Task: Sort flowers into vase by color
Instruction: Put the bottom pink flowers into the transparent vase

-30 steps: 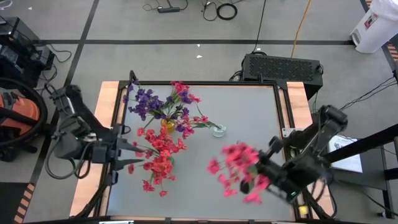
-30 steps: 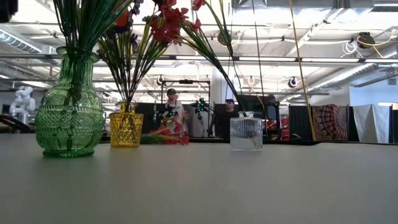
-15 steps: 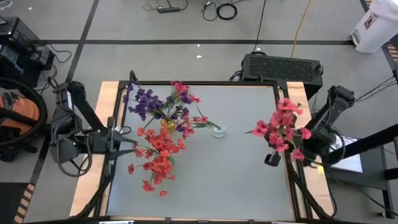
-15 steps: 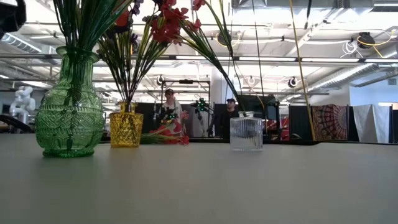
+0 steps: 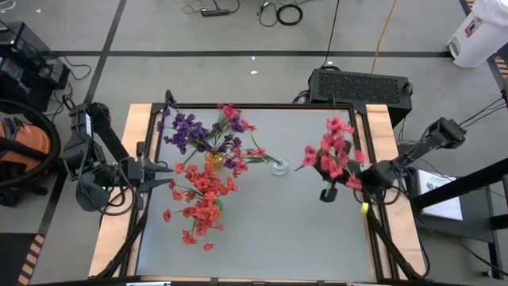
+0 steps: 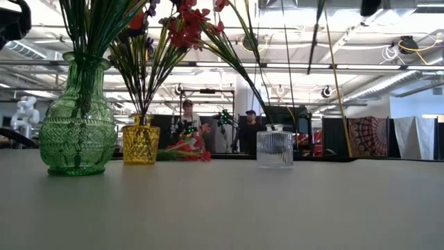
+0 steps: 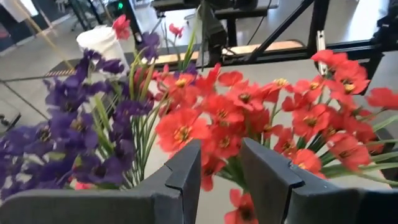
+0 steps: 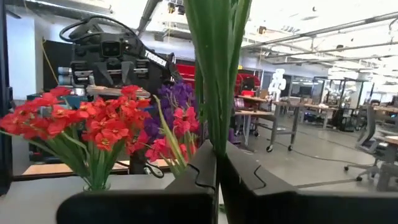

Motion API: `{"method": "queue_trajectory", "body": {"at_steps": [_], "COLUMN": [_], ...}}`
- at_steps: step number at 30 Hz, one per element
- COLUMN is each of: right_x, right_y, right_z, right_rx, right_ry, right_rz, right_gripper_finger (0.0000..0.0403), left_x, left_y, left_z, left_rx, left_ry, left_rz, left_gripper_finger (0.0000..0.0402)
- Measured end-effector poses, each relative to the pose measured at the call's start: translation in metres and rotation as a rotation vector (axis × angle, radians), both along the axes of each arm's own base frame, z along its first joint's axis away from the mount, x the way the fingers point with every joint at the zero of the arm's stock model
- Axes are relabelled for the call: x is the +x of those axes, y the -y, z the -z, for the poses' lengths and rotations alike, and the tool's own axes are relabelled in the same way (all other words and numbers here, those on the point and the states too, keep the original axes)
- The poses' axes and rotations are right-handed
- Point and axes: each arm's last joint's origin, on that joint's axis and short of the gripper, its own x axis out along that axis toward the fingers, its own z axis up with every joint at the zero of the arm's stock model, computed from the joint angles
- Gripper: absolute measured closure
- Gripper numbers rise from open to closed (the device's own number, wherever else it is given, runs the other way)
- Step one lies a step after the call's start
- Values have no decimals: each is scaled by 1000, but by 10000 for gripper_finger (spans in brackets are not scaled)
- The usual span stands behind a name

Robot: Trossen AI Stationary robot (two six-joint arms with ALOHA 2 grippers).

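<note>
Where the right tool (image 5: 367, 181) clamps, pink-red flowers (image 5: 333, 155) rise just beside it.

In the low view the ribbed green glass vase's (image 6: 76, 118) blossoms run off the top edge; two distant people (image 6: 189, 125) are too small to make out.

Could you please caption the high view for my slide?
Right gripper carries a pink-red sprig near the table's right edge; three vases hold flowers, left gripper waiting.

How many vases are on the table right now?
3. The green patterned glass vase is nearest the low camera, the small amber glass vase stands beside it farther back, and the clear ribbed glass vase stands apart toward the right arm's side. None looks hidden.
</note>
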Motion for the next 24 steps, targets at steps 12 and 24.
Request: {"method": "queue_trajectory", "body": {"at_steps": [12,24], "right_x": [29,54], "right_y": [37,73], "right_z": [16,39], "right_rx": [85,182], "right_ry": [-32,-97], "right_rz": [-60,-43], "right_gripper_finger": [402,402], "left_x": [-6,0], "left_y": [-9,2], "left_z": [10,14], "left_rx": [-62,-52], "left_ry": [-94,-132], "left_rz": [-54,-50], "left_gripper_finger": [281,281]}}
